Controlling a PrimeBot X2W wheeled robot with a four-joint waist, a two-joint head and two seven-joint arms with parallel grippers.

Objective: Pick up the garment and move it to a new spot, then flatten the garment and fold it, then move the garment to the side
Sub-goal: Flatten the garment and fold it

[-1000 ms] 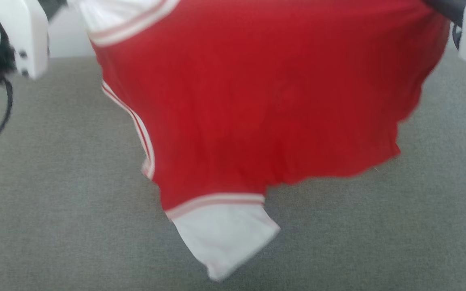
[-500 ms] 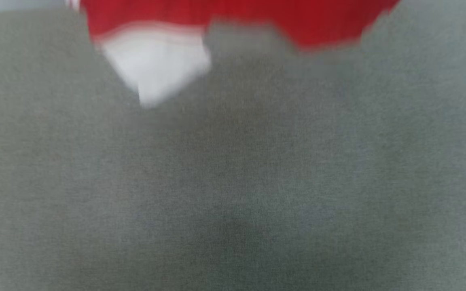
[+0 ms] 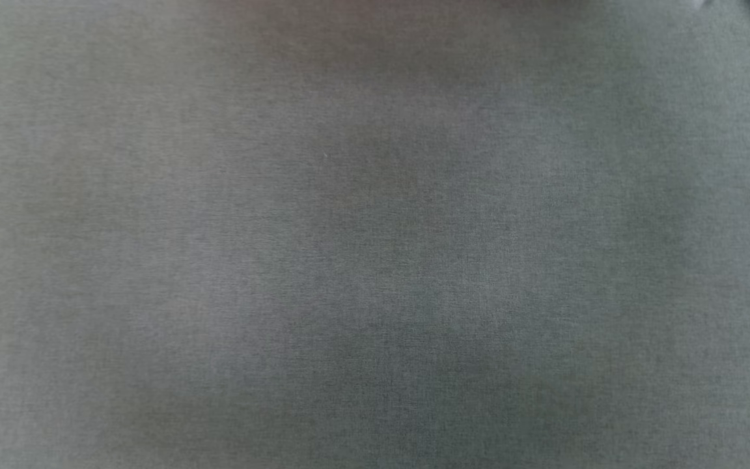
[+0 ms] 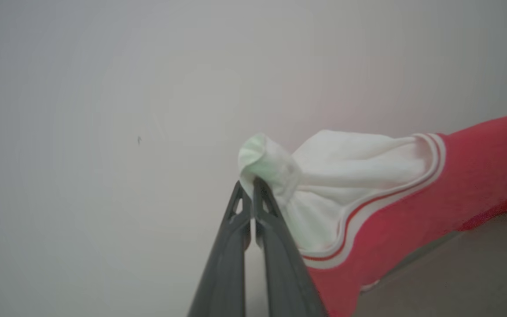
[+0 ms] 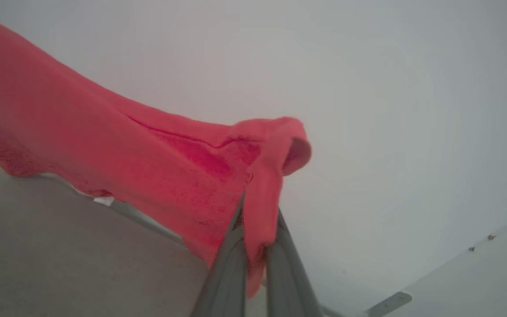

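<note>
Left gripper (image 4: 248,182) pinches garment (image 4: 478,171) by white sleeve (image 4: 350,176); right gripper (image 5: 259,207) pinches red edge, probably hem.

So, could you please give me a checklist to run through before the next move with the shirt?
1. Grip of the left fingers on the white sleeve: ok, shut on bunched cloth.
2. Grip of the right fingers on a red edge of the shirt: ok, shut on a fold.
3. Span of the shirt between the two grips free of twists: cannot tell.
4. Spot on the table for laying it down: ok, the head view shows bare grey surface.
5. Lowest part of the shirt lifted off the table: cannot tell.
6. Side of the shirt facing down: cannot tell.
</note>
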